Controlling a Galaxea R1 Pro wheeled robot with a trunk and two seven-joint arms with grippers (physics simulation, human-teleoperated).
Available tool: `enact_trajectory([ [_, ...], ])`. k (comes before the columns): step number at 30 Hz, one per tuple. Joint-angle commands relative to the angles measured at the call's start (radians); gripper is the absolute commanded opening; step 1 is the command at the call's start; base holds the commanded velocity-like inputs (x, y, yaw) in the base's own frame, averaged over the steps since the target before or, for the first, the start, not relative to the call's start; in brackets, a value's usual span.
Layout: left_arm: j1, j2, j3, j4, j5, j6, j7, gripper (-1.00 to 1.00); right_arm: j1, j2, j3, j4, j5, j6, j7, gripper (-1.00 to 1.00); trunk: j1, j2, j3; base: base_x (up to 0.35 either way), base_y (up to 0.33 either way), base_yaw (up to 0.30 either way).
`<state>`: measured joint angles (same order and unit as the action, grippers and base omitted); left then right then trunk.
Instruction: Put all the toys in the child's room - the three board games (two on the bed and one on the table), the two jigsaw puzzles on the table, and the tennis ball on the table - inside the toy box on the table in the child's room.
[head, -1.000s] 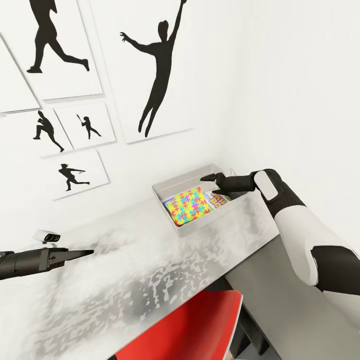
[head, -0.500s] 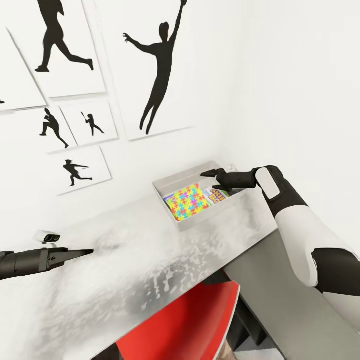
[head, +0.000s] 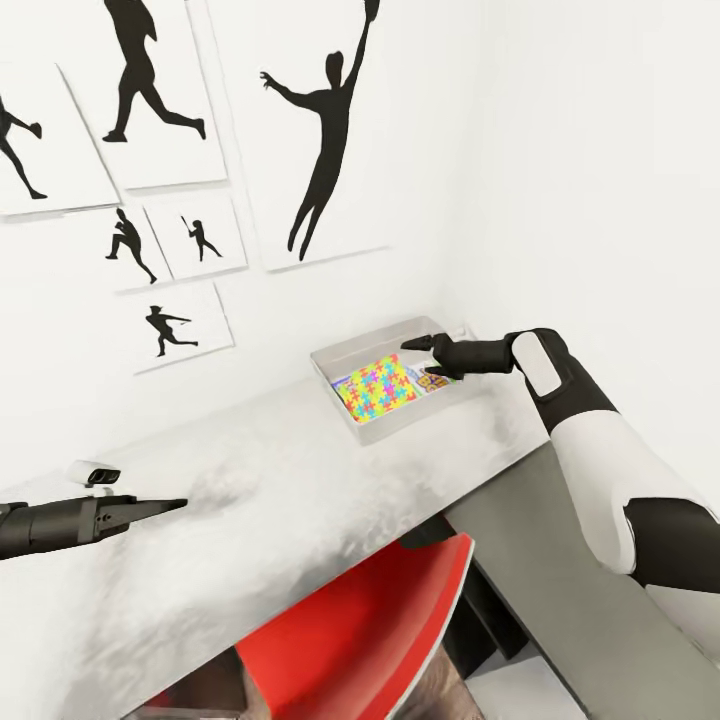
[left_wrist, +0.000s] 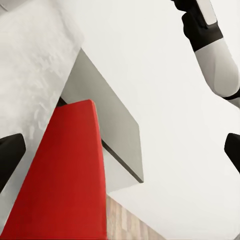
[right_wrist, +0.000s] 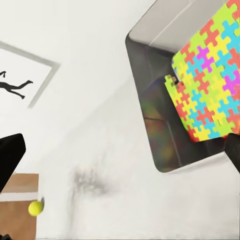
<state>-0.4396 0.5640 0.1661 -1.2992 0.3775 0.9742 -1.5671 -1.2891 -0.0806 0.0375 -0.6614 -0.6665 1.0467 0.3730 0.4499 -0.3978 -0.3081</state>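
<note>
The grey toy box (head: 345, 357) stands on the white table (head: 300, 490) in the far corner by the walls. Inside it lies a bright jigsaw puzzle (head: 375, 388) (right_wrist: 210, 95), with a board game (head: 437, 381) partly hidden beside it. My right gripper (head: 418, 358) (right_wrist: 120, 155) hovers open and empty just above the box's right half. My left gripper (head: 170, 505) (left_wrist: 120, 152) is held low over the table's left part, far from the box; the left wrist view shows its fingers wide apart. A small yellow tennis ball (right_wrist: 35, 208) shows far off in the right wrist view.
A red chair (head: 370, 630) (left_wrist: 65, 180) is tucked under the table's front edge. Silhouette posters (head: 320, 140) hang on the wall behind the table. The side wall closes in right of the box. Wood floor (left_wrist: 125, 225) lies below.
The whole picture has shifted, so the head camera moved. My right gripper stays open over the box, slightly higher. The left arm has not moved.
</note>
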Motion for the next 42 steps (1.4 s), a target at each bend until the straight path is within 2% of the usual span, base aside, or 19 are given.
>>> enact_trajectory([
  [1,-0.001,0.001,0.000,0.000,0.000,0.011,-0.004,1.00,-0.001,-0.001,0.003,0.000,0.010,0.001,0.010,1.00,0.000,-0.002,-0.002,-0.285,0.000,0.064],
  [13,-0.001,0.002,0.000,0.000,0.001,0.011,-0.004,1.00,-0.001,0.000,0.002,-0.003,0.016,0.001,0.008,1.00,0.000,-0.002,0.005,-0.261,0.000,0.224],
  [22,-0.001,0.002,0.000,0.000,0.002,0.011,-0.004,1.00,-0.001,0.000,0.011,-0.073,0.017,0.001,0.007,1.00,0.000,-0.002,0.013,-0.030,0.000,0.264],
  [42,-0.001,0.003,0.001,0.002,0.001,0.009,-0.004,1.00,0.004,-0.001,0.014,-0.086,0.018,0.001,0.007,1.00,0.000,-0.002,0.032,-0.008,0.000,0.250],
])
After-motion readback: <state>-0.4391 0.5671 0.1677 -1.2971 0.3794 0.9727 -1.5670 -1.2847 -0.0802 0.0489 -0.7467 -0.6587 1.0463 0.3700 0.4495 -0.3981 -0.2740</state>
